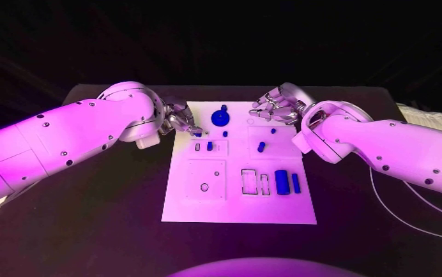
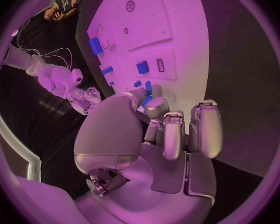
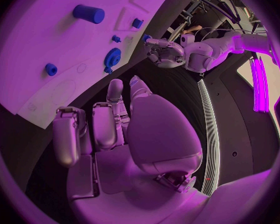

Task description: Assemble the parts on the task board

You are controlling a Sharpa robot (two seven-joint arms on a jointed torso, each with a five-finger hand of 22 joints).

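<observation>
While no writing reads on task board (image 1: 239, 210), left robot hand (image 1: 182, 122) pinches blue part (image 2: 148, 88), right robot hand (image 1: 273, 109) curled, empty.

Each arm consists of smooth, rounded white shell segments joined at bulbous housings. Small dark round screw heads dot the shells, spaced along the segment edges and around the joint housings. The left arm (image 1: 74, 133) carries a short boxy stub beneath its forward housing. A thin pale cable runs along the table beside the right arm (image 1: 377, 143). The left hand (image 2: 159, 129) and right hand (image 3: 115, 129) are silver metal, with a broad domed palm cover, blocky segmented fingers and rounded fingertip pads.
</observation>
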